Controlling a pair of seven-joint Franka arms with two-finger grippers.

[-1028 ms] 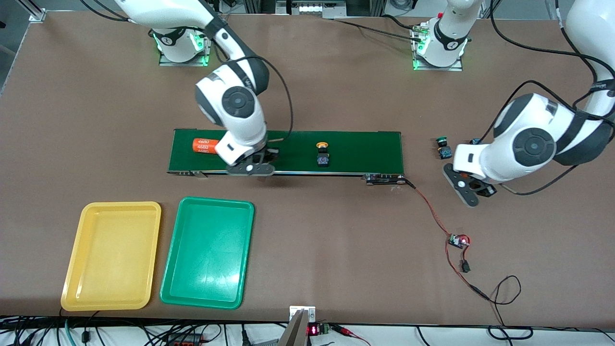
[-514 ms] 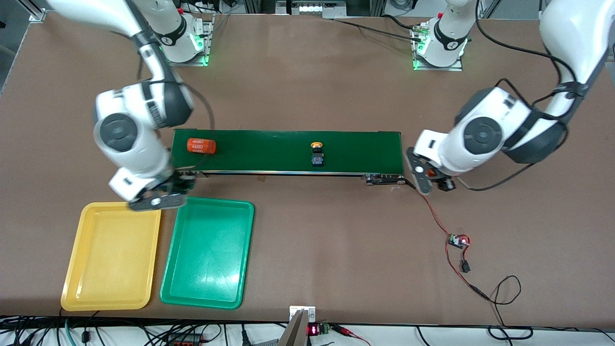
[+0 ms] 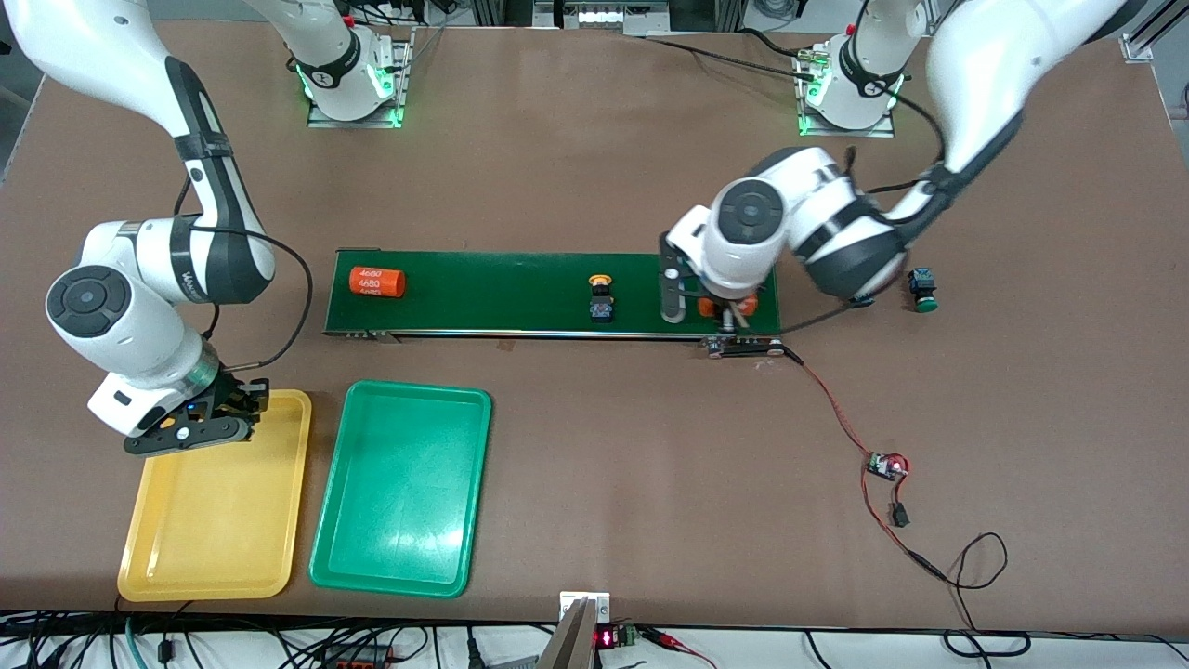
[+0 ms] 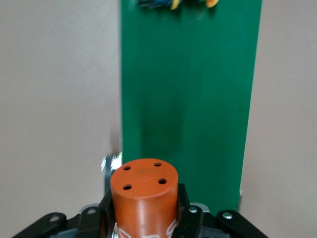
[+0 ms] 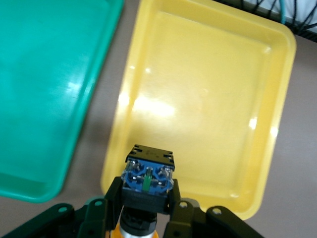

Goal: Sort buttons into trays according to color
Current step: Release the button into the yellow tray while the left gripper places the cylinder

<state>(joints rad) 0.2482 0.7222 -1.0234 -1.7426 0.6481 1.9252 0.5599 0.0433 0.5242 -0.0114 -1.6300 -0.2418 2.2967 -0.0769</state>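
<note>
Table (image 3: 594,167): brown, carrying everything below.
Belt (image 3: 502,283): long dark green strip between the arm bases and the trays.
Yellow tray (image 3: 279,557): nearest the front camera, at the right arm's end; nothing lies in it yet.
Green tray (image 3: 399,492): just beside the yellow tray, also bare inside.
Right gripper (image 5: 147,218): over the yellow tray's rim, jaws clamped tight on a button (image 5: 148,179) with a yellow cap peeping out below its blue-and-black body.
Left gripper (image 4: 143,225): over the belt's end toward the left arm, jaws closed round an orange cylinder (image 4: 144,191), which is not a button.
Second cylinder (image 3: 376,281): lying on the belt at the right arm's end.
Yellow button (image 3: 601,299): on the belt, midway along.
Green button (image 3: 922,289): on the table off the belt, at the left arm's end.
Progress: nothing sorted so far; the first yellow one looks ready to drop, and the other visible buttons remain. I can see a fourth, partly hidden under the left arm.
</note>
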